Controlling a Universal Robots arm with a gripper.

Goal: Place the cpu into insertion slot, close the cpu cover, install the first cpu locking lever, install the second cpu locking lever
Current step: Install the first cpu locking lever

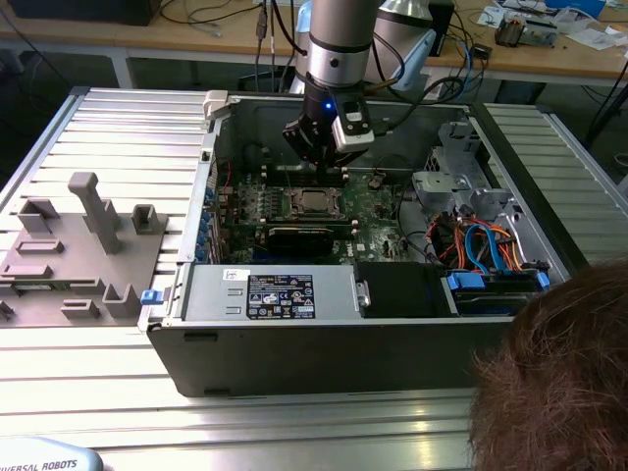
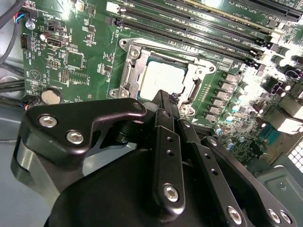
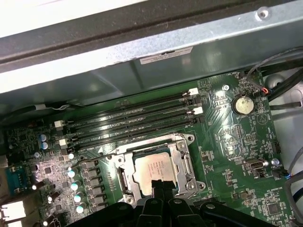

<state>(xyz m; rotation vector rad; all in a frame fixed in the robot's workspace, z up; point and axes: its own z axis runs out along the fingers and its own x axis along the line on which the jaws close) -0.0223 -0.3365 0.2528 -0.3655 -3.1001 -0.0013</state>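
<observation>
The cpu (image 3: 152,169) lies flat in the socket on the green board, its silver-grey top showing through the window of the cpu cover (image 3: 182,161). The cover lies down over it as a silvery frame. In the second wrist view the cpu (image 2: 161,78) and the cpu cover (image 2: 130,71) sit just beyond my black fingers. My gripper (image 2: 163,100) hangs close above the socket's edge, shut with nothing held. In the exterior view the gripper (image 1: 320,165) is inside the open computer case, just behind the cpu (image 1: 314,203).
Black memory slots (image 3: 132,118) run beside the socket, and a long black card (image 1: 306,235) lies in front of it. Drive bays and bundled cables (image 1: 481,240) fill the exterior view's right side. A grey fixture block (image 1: 78,245) stands left of the case. A person's head (image 1: 559,383) is at the lower right.
</observation>
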